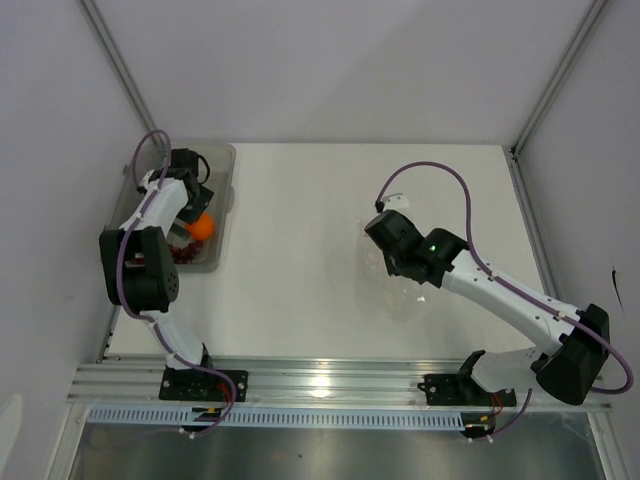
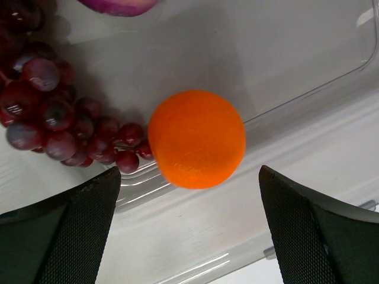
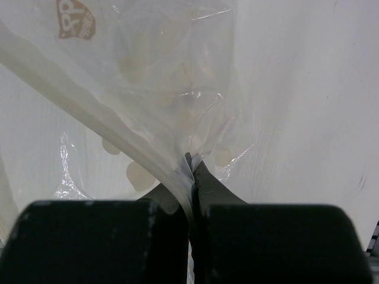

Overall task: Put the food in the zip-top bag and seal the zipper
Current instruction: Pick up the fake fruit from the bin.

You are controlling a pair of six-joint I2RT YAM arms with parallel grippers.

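White tabletop [image 1: 300, 260] fills the cell, with a grey translucent rectangular tub [image 1: 225, 180] at its left edge. Over that tub the left gripper [image 2: 189, 174] hangs with jaws wide apart, apparently lined up to take the round orange [image 2: 196, 139], which sits just ahead of and between its fingers. Dark red berries [image 2: 53, 112] lie touching the orange on one side, and a purple-red onion [image 2: 118, 5] sits farther ahead. The right gripper [image 3: 192, 171] is pinched tight on an edge of the crinkly transparent plastic bag [image 3: 154, 89], probably to steady it for loading. The bag spreads ahead of its fingers.

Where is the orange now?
From above, the orange sits in the tub on the table's left, beside the berries, just ahead of the left fingers.
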